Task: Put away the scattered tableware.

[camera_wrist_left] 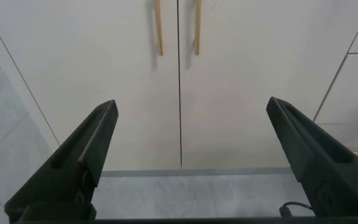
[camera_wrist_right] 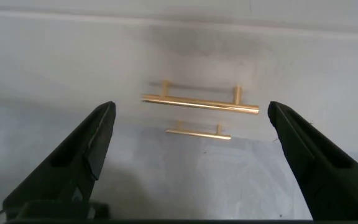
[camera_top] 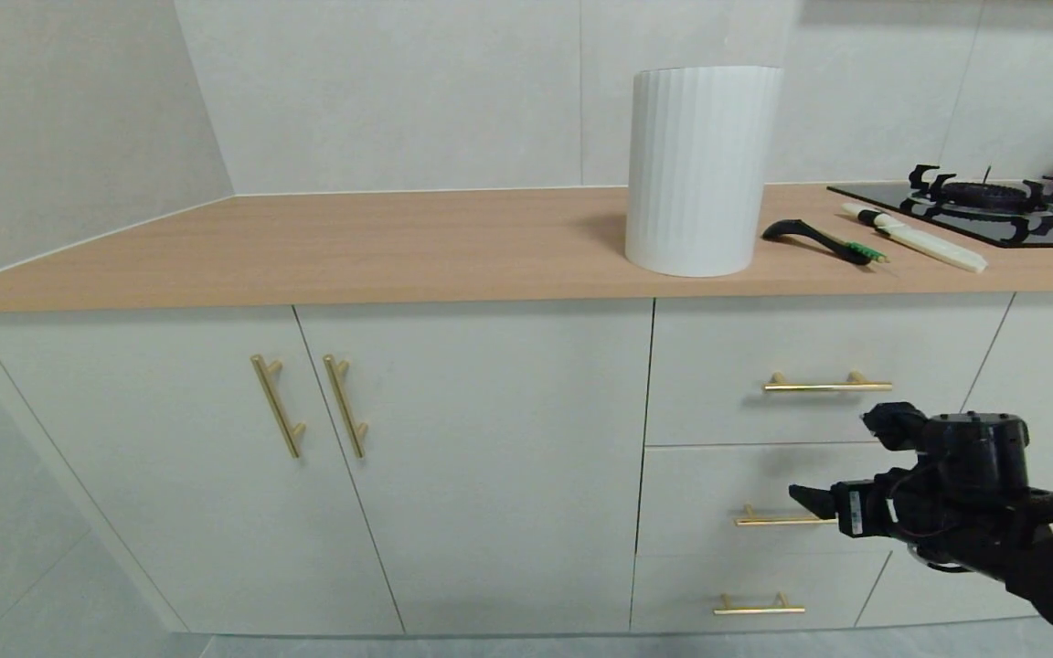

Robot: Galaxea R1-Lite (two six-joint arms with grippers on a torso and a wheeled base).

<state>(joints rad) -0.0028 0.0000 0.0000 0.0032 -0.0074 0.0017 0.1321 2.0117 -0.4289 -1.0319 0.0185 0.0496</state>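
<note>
My right gripper (camera_top: 842,461) hangs wide open and empty before the middle drawer handle (camera_top: 782,519). I should centre the bar between both fingers, close, then pull straight out. My left gripper (camera_wrist_left: 191,124), also open and empty, faces the cupboard doors (camera_wrist_left: 179,81). The black utensil (camera_top: 814,238) and white knife (camera_top: 920,239) lie on the counter (camera_top: 398,247) between the white canister (camera_top: 700,169) and the stove (camera_top: 983,196).

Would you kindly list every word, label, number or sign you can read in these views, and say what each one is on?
No text can be read in any view.
The white ribbed container, the cabinet doors, the drawer fronts and the wooden countertop are plain.
The white utensil and the black utensil: any marks are too small to read.
</note>
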